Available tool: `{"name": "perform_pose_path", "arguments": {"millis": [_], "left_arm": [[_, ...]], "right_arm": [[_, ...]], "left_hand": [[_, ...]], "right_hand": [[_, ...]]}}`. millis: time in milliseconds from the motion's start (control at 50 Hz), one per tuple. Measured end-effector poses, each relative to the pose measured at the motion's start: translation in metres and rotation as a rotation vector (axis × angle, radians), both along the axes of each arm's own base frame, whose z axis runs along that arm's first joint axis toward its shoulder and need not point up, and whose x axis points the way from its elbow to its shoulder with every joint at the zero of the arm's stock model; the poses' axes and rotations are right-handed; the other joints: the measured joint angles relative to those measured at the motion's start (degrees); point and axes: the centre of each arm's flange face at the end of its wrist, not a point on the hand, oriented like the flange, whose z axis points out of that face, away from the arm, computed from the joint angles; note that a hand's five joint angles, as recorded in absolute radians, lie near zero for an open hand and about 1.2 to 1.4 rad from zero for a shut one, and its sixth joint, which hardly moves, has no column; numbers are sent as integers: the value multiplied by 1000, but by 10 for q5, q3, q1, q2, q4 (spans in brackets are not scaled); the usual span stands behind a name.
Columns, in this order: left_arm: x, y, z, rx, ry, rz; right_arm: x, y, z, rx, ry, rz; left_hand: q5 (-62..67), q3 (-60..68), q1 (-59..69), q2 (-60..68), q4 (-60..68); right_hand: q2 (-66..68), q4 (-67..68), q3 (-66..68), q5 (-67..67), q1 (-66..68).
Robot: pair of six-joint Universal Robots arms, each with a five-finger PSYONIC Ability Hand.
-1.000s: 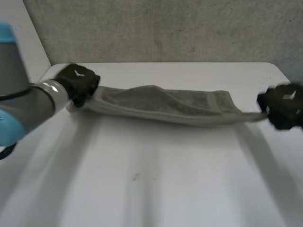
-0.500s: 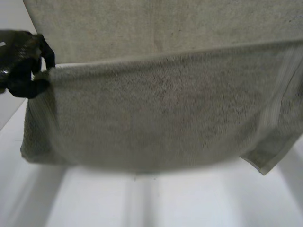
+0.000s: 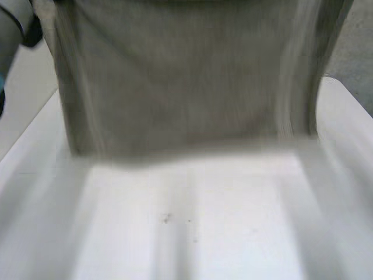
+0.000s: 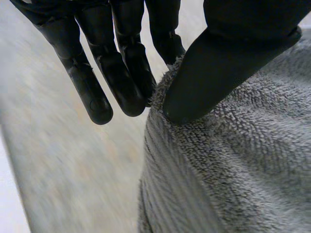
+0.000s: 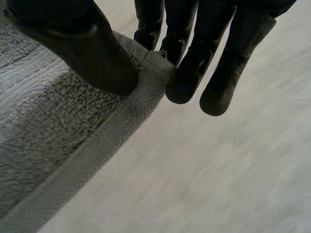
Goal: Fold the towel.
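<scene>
- One towel (image 3: 186, 81), grey-green terry cloth, hangs spread out like a curtain above the worktop (image 3: 192, 233). In the head view it covers the upper half of the scene from side to side.
- The towel's lower edge runs nearly level, with the white worktop surface below it in the picture. Whether it touches the surface cannot be told.
- A flat woven band runs down the towel's edge on the robot's right side.
- Two robot hands hold the towel, one at each upper corner.
- The left hand (image 4: 233, 63) is seen in its own wrist view. Its thumb presses down on the looped pile at the towel's corner, and its fingers (image 4: 121, 73) reach down almost straight behind the cloth. The innermost ones pinch the corner against the thumb.
- The right hand (image 5: 73, 43) is seen in its own wrist view. Its thumb lies on the towel just beside the woven band, and its fingers (image 5: 194, 53) come down behind the edge. The corner is nipped between thumb and fingers.
- One arm shows in the head view: the left arm (image 3: 10, 23), grey, raised at the towel's upper left corner.
- One worktop, white, with a small dark speck (image 3: 166, 219) near its middle, below the towel.
- A grey wall (image 3: 356, 52) shows past the towel's right edge.
</scene>
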Motion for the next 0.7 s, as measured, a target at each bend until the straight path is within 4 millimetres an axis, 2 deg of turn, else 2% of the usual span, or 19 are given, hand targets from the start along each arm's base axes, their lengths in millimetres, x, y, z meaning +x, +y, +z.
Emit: {"name": "perform_pose_path", "arguments": {"millis": [20, 80, 140, 200, 240, 260, 320, 340, 400, 420, 480, 520, 580, 620, 700], "left_arm": [[3, 0, 9, -26, 44, 14], [9, 2, 19, -49, 121, 38], [13, 4, 10, -7, 150, 59], [16, 5, -17, 85, 134, 74], [18, 9, -47, 181, 103, 83], [18, 11, -56, 210, 93, 85], [21, 21, -106, 352, 42, 92], [21, 23, -113, 372, 34, 93], [24, 38, -161, 500, -13, 93], [25, 41, -169, 520, -20, 91], [27, 59, -212, 628, -64, 77], [29, 70, -232, 679, -94, 67], [32, 87, -258, 746, -151, 51], [34, 97, -270, 779, -194, 41], [37, 117, -283, 817, -278, 25]], "right_arm": [[-2, 3, 13, -52, -51, 11], [-5, 10, 28, -106, -122, 39], [-6, 18, 26, -86, -142, 61], [-5, 23, 8, 4, -116, 78], [-3, 27, -20, 120, -66, 94], [-2, 28, -27, 150, -51, 98], [2, 36, -77, 326, 49, 122], [2, 37, -84, 350, 65, 125], [3, 47, -132, 481, 165, 137], [3, 49, -142, 505, 183, 138], [1, 61, -196, 622, 291, 145], [0, 69, -221, 672, 338, 148], [-6, 79, -251, 735, 385, 143], [-14, 82, -262, 765, 393, 129], [-32, 84, -269, 801, 380, 87]], "left_hand": [[0, 0, 0, 0, 0], [0, 0, 0, 0, 0], [0, 0, 0, 0, 0], [0, 0, 0, 0, 0], [0, 0, 0, 0, 0], [0, 0, 0, 0, 0], [0, 0, 0, 0, 0], [0, 0, 0, 0, 0], [0, 0, 0, 0, 0], [0, 0, 0, 0, 0], [0, 0, 0, 0, 0], [0, 0, 0, 0, 0], [0, 0, 0, 0, 0], [0, 0, 0, 0, 0], [0, 0, 0, 0, 0]], "right_hand": [[0, 0, 0, 0, 0], [0, 0, 1, 0, 0], [0, 0, 1, 0, 0], [0, 0, 1, 0, 0], [0, 0, 1, 0, 0], [0, 0, 1, 1, 0], [0, 0, 1, 1, 0], [0, 0, 1, 1, 0], [0, 0, 1, 1, 0], [0, 0, 1, 1, 0], [0, 0, 1, 1, 0], [0, 0, 1, 1, 0], [0, 0, 1, 1, 0], [0, 0, 1, 1, 0], [0, 0, 1, 1, 0]]}}
